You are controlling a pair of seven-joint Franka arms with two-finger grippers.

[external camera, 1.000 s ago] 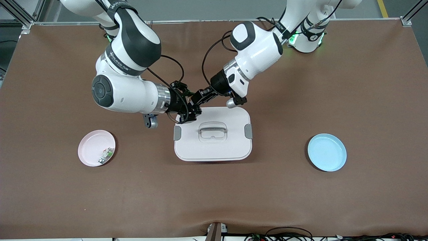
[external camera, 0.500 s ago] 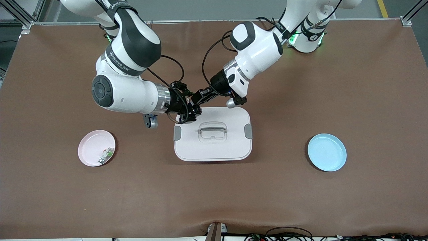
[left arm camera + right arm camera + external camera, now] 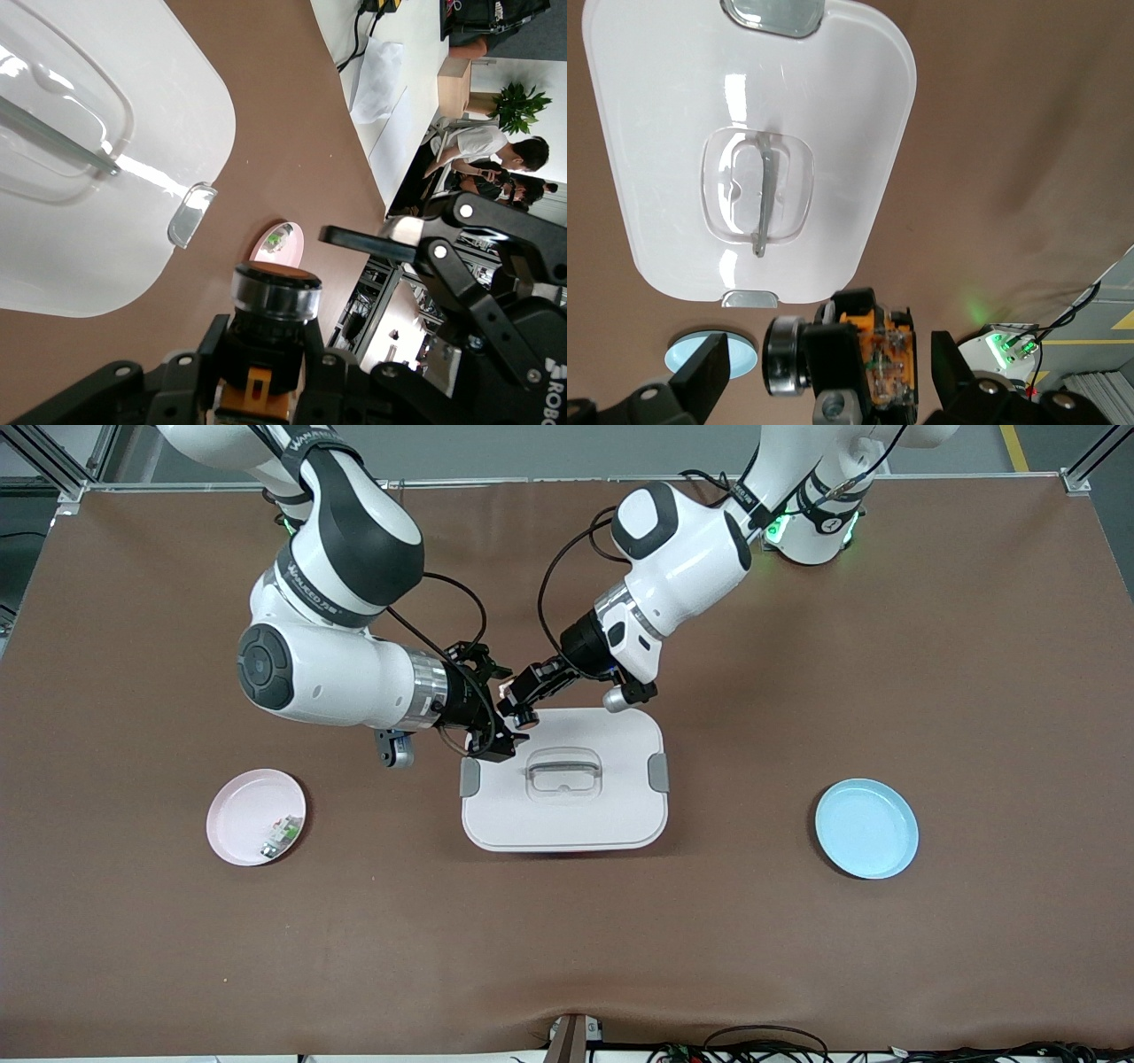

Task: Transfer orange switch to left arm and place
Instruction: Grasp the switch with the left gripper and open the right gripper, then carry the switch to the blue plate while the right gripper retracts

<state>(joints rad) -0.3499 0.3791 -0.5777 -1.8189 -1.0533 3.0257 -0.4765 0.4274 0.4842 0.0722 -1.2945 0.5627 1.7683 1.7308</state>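
The orange switch [image 3: 517,702], black with an orange body and a metal end, is up in the air over the edge of the white box [image 3: 567,815] that lies nearest the robots' bases. My left gripper [image 3: 524,693] is shut on the switch [image 3: 266,328]. My right gripper [image 3: 490,732] is open, with its fingers [image 3: 704,382] spread wide on either side of the switch [image 3: 868,354] and not touching it. The box lid with its grey handle also shows in the left wrist view [image 3: 106,186] and the right wrist view [image 3: 673,115].
A pink plate [image 3: 239,810] holding a small green-and-white part [image 3: 282,834] lies toward the right arm's end of the table. A blue plate [image 3: 866,828] lies toward the left arm's end. The brown table [image 3: 567,957] spreads around the box.
My right gripper has drawn back a little from the left gripper toward its own end. The left gripper keeps the switch and has barely shifted.
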